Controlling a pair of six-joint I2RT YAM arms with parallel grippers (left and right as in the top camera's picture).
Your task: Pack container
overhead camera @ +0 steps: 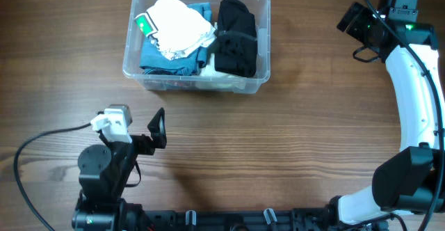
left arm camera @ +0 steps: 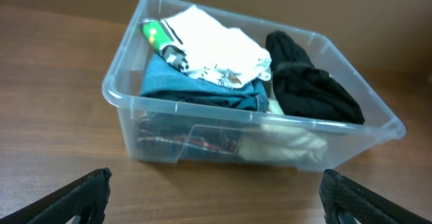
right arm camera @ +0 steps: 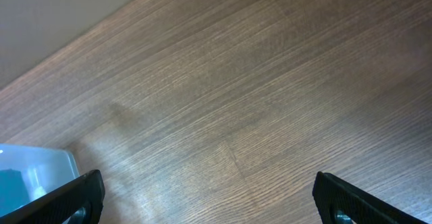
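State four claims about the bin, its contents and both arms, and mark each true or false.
1. A black garment lies in the container, at its right end in the overhead view. True.
2. The left gripper is shut on a cloth. False: its jaws stand wide open and empty, facing the container.
3. A white cloth lies on top of blue fabric. True.
4. The right gripper is inside the container. False: it is over bare table beside the container, jaws open.
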